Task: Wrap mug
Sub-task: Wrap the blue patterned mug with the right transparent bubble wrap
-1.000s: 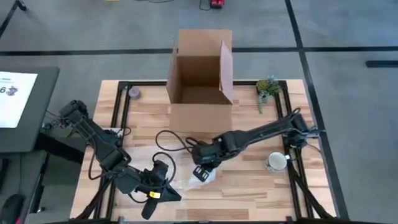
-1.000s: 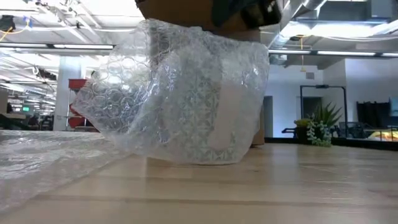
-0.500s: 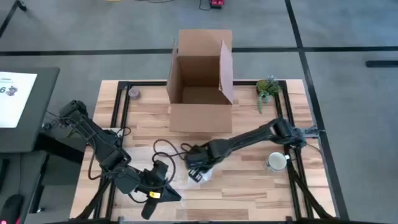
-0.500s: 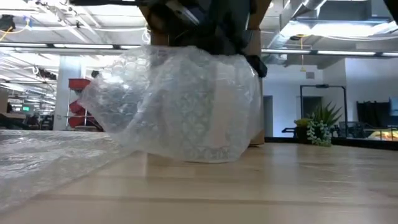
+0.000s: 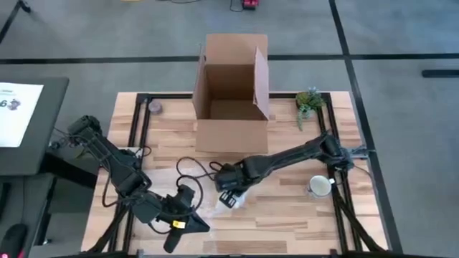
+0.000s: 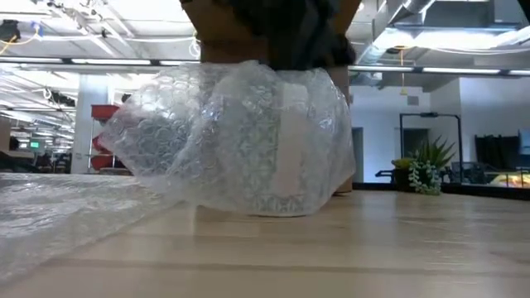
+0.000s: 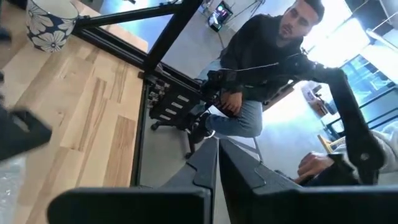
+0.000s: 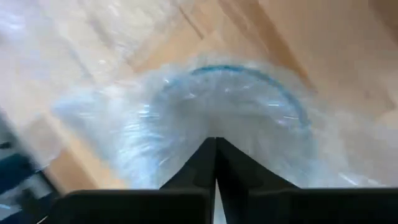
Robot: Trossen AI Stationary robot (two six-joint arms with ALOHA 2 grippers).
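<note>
Low view: wrapped mug (image 6: 273,149) beneath right tool (image 5: 228,195)

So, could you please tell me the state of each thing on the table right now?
Cardboard box: open, upright, looks empty.
Wrapped mug: upright, covered in bubble wrap, which trails loose across the table.
Second mug: bare, upright near the right edge.
Small plant: upright beside the box.
Right gripper: fingers shut, over the wrapped mug.
Left gripper: fingers shut, holding nothing, near the front edge.
</note>
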